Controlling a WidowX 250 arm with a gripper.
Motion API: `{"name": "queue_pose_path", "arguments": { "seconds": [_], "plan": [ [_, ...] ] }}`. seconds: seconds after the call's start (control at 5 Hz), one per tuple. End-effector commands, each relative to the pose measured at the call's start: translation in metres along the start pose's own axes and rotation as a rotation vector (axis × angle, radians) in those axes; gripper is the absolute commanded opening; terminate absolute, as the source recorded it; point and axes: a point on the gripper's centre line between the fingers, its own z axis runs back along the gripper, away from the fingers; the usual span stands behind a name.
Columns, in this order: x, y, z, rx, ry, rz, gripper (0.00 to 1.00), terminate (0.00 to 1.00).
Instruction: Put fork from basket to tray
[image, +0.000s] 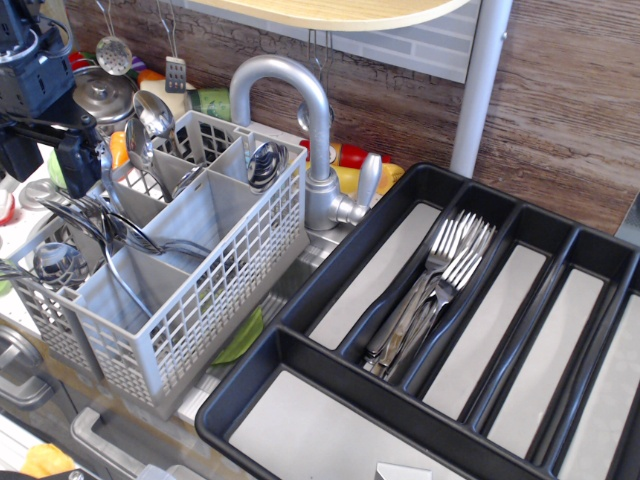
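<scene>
Observation.image looks down on a kitchen bench with the grey lattice basket (175, 290) at the left and the black tray (300, 350) filling the near right. The tool (45, 160) hangs at the far left edge of the picture, above the far left corner of the basket, with two dark fingers (75, 165) pointing downward and a clear gap between them; nothing is clamped in that gap. One finger stands just beside the basket's far rim, though whether it touches cannot be told.

Inside the basket, a fork (85, 215) lies tilted in a left compartment, its tines pointing to the far left and its slim handle running down toward the middle of the basket. Beside it a second handle curves across the same compartments. Round-bowled spoons (152, 115) stand upright in the far compartments, and another spoon bowl (50, 262) shows at the near left corner.

In the tray, a bundle of forks (440, 275) already lies in the second long compartment from the left, tines toward the far wall. The other long compartments show only their pale grey bottoms.

A steel tap (300, 120) rises between basket and tray, just behind the basket's right side. A wooden-look wall (560, 90) closes the far side.
</scene>
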Motion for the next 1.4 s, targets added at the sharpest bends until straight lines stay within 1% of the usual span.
{"name": "queue_pose_path", "arguments": {
  "seconds": [0.0, 0.2, 0.4, 0.6, 0.8, 1.0, 1.2],
  "plan": [
    [0.000, 0.001, -0.008, -0.027, -0.027, 0.013, 1.00, 0.00],
    [0.002, 0.000, -0.012, -0.058, -0.009, 0.031, 0.00, 0.00],
    [0.004, -0.001, 0.000, -0.066, 0.014, 0.048, 0.00, 0.00],
    [0.015, -0.008, 0.038, -0.044, 0.019, 0.035, 0.00, 0.00],
    [0.025, -0.022, 0.084, 0.037, 0.032, 0.056, 0.00, 0.00],
    [0.029, -0.051, 0.126, 0.096, 0.050, 0.054, 0.00, 0.00],
    [0.032, -0.089, 0.144, 0.127, 0.153, 0.049, 0.00, 0.00]
  ]
}}
